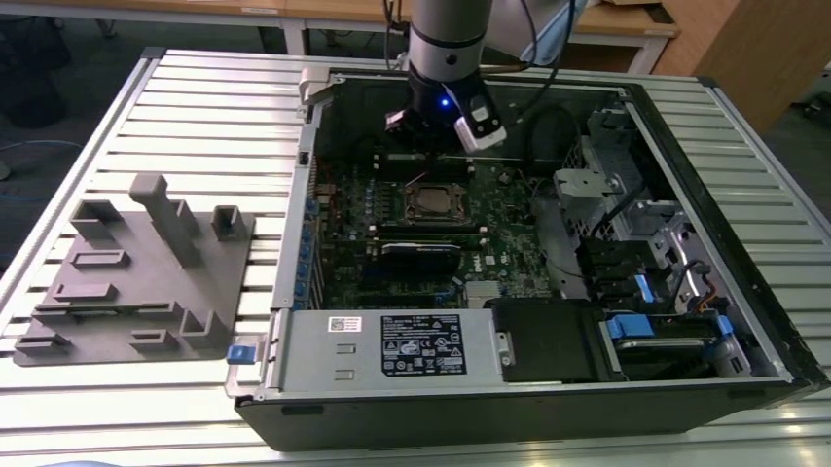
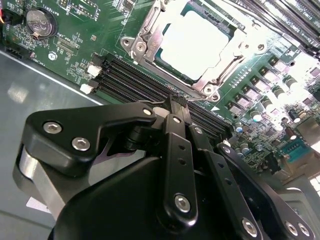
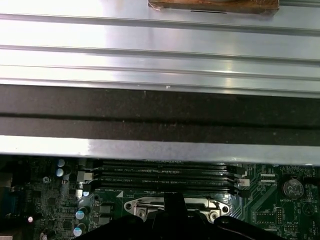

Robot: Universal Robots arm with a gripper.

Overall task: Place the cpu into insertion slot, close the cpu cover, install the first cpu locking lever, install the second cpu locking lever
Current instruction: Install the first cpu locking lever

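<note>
The cpu [image 2: 197, 42] lies flat in the insertion slot [image 1: 435, 202], its silvery top bright in the second wrist view. The cpu cover [image 2: 149, 36], a thin metal frame, lies down around the chip. My gripper [image 2: 177, 101] hangs over the motherboard at the socket's edge beside the memory slots, with its black fingers [image 2: 175, 150] drawn together and shut. Whether the tips touch a locking lever I cannot tell. In the first wrist view the gripper [image 3: 172, 197] stands in front of the socket's metal rim [image 3: 135, 205]. In the exterior view the gripper [image 1: 435, 136] is just behind the socket.
Long black memory slots [image 2: 135, 80] run beside the socket. The case's far wall [image 3: 160, 115] rises close behind the gripper. A power supply [image 1: 389, 345] sits at the case front, and drive bays [image 1: 649, 263] are on the exterior view's right. A grey fixture block [image 1: 143, 272] is outside the case on the exterior view's left.
</note>
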